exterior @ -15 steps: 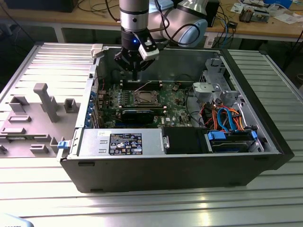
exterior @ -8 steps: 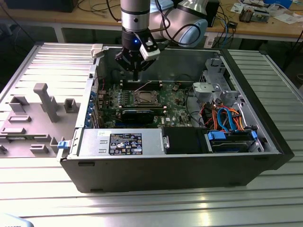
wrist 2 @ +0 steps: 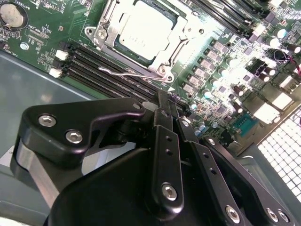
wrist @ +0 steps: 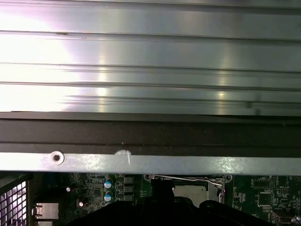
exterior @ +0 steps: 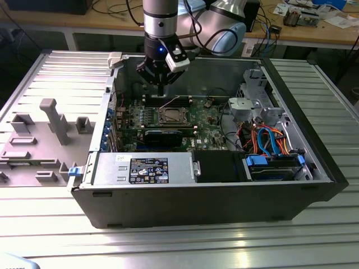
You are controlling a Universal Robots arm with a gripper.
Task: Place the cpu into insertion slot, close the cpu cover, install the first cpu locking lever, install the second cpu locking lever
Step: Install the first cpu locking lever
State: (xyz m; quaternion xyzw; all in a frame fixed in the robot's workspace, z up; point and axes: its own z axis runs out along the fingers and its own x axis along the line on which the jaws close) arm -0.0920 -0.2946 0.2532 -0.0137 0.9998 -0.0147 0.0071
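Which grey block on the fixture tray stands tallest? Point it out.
The T-topped post; it rises well above the squat blocks and frames around it.

The gripper [exterior: 161, 89] hangs in free room above the motherboard [exterior: 213, 120], near the case's rear wall [exterior: 219, 75]. The drive cage [exterior: 255, 103] and cables [exterior: 266, 140] crowd the case's side at the exterior view's right

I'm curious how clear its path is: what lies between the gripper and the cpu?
In the second wrist view, dark memory slots and a wire locking lever lie between the gripper and the cpu.
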